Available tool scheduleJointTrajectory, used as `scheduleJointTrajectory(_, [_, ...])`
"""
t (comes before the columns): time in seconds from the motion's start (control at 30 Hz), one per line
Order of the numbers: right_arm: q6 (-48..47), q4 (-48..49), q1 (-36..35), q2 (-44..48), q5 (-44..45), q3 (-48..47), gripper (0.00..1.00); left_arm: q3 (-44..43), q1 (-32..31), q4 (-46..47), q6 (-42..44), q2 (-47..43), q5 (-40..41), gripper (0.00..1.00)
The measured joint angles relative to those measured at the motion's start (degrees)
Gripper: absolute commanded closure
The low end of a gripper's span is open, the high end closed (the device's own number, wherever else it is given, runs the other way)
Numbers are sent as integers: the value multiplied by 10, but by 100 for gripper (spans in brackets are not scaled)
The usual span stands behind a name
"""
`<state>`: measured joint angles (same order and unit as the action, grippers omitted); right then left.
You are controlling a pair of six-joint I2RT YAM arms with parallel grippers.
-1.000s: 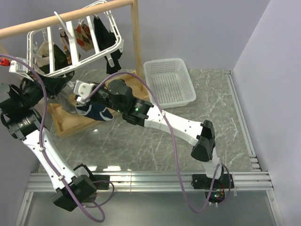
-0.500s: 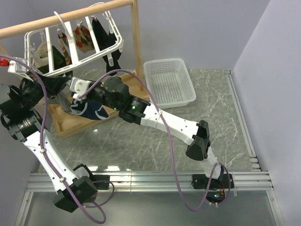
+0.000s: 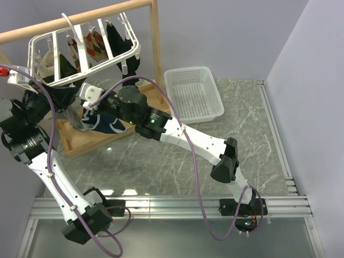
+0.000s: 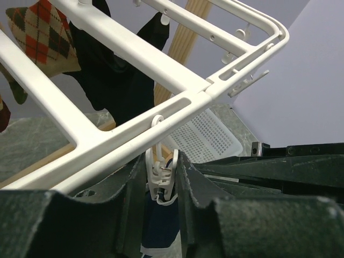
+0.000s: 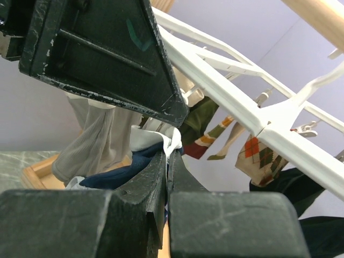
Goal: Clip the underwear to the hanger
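The white grid hanger (image 3: 86, 54) hangs tilted from the wooden rail. In the left wrist view one of its white clips (image 4: 161, 180) dangles from the hanger's frame (image 4: 134, 54). My left gripper (image 4: 161, 177) is opening around that clip, a finger touching each side. The navy underwear (image 4: 160, 226) hangs from the clip's mouth, its white trim in the bite. My right gripper (image 5: 167, 156) is shut on the underwear (image 5: 129, 166) just under the hanger (image 5: 231, 105). From above, the underwear (image 3: 110, 124) bunches between both grippers.
Argyle socks (image 5: 263, 158), black garments (image 4: 107, 80) and a beige cloth (image 5: 94, 134) hang from the hanger. The wooden stand's post (image 3: 157, 48) and base tray (image 3: 80, 138) sit behind. A white basket (image 3: 193, 94) stands to the right on the marble table.
My right gripper has carried the underwear left and upward to the clip under the hanger. The left gripper stays at the clip, its arm shifted slightly.
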<state>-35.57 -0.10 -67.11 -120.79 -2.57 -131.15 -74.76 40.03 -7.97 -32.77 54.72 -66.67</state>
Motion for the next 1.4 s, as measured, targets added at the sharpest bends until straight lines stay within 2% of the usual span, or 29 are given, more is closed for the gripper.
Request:
scheduleJointTrajectory(0.6, [23,-8,0,0,-13,0,100,-5,0,0,-14,-2,12,45])
scheduleJointTrajectory(0.7, [25,-8,0,-1,-14,-1,100,-9,0,-3,-13,-2,16,35])
scheduleJointTrajectory(0.73, [25,-8,0,-2,-14,-1,100,-11,0,-3,-13,-3,18,27])
scheduleJointTrajectory(0.8, [27,-8,0,-3,-15,-3,100,-15,0,-5,-12,-3,22,19])
scheduleJointTrajectory(0.83, [27,-8,0,-4,-16,-4,100,-16,0,-5,-11,-4,23,9])
scheduleJointTrajectory(0.9, [27,-8,0,-5,-16,-7,100,-20,0,-7,-10,-6,25,2])
scheduleJointTrajectory(1.17, [27,-8,0,-6,-16,-13,100,-52,0,-35,-10,-5,45,1])
scheduleJointTrajectory(1.4, [28,-5,0,-5,-18,-12,100,-161,0,-154,19,14,86,1])
